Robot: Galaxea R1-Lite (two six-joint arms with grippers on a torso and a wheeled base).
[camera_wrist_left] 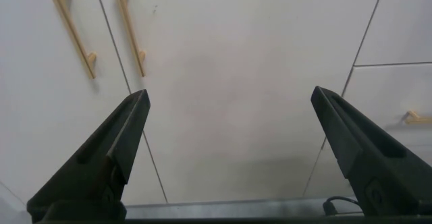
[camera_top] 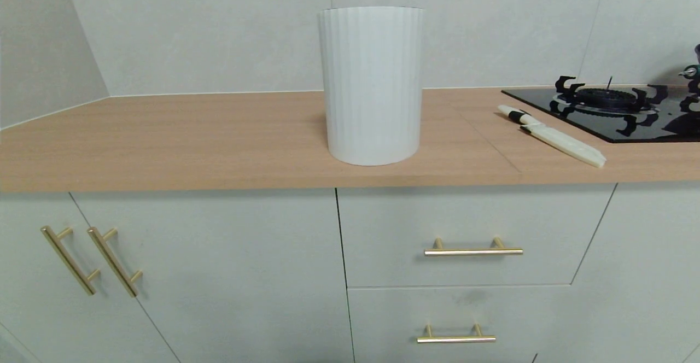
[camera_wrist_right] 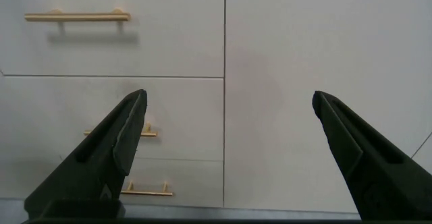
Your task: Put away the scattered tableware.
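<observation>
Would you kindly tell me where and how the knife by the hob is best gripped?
The knife lies flat and slantwise on the countertop, so probably grip its black-banded handle end from above, closing across the narrow width.

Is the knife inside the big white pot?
No, the knife lies flat on the counter, apart from the white pot.

A pale wooden countertop [camera_top: 164, 139] ran along a back wall [camera_top: 191, 29] of large light grey tiles and met a side wall [camera_top: 44, 51] at its left end. Under its front edge were off-white cabinet doors [camera_top: 219, 275] and three stacked drawers [camera_top: 470, 221] with brass bar handles [camera_top: 473, 251]. A black hob [camera_top: 607, 98] sat at the far right corner.
</observation>
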